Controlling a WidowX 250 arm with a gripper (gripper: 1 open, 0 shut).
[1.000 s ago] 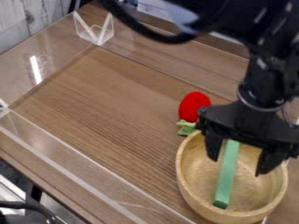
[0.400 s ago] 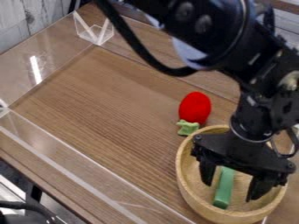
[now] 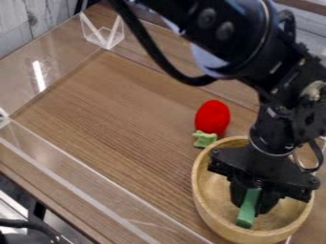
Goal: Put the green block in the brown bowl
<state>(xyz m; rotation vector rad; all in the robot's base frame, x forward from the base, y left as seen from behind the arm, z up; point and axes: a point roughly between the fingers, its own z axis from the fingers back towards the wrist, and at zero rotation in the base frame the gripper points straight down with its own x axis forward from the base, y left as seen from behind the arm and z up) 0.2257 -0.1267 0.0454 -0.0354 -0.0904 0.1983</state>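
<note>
A light-brown wooden bowl sat at the lower right of the wood-grain table, w/ the green block inside it, toward the near-right part of the basin. The block's lower end rested on the bowl floor near the front rim; its upper end ran up between the black fingers of the gripper, which pointed straight down into the bowl. Long axis ran roughly near-to-far, tipped up at the far end. The fingers had narrowed in around the block's top, apparently grasping it, tho contact was hard to confirm. A red strawberry toy stood on the table just behind the bowl's far-left rim, outside it. No legible writing or labels anywhere.
</note>
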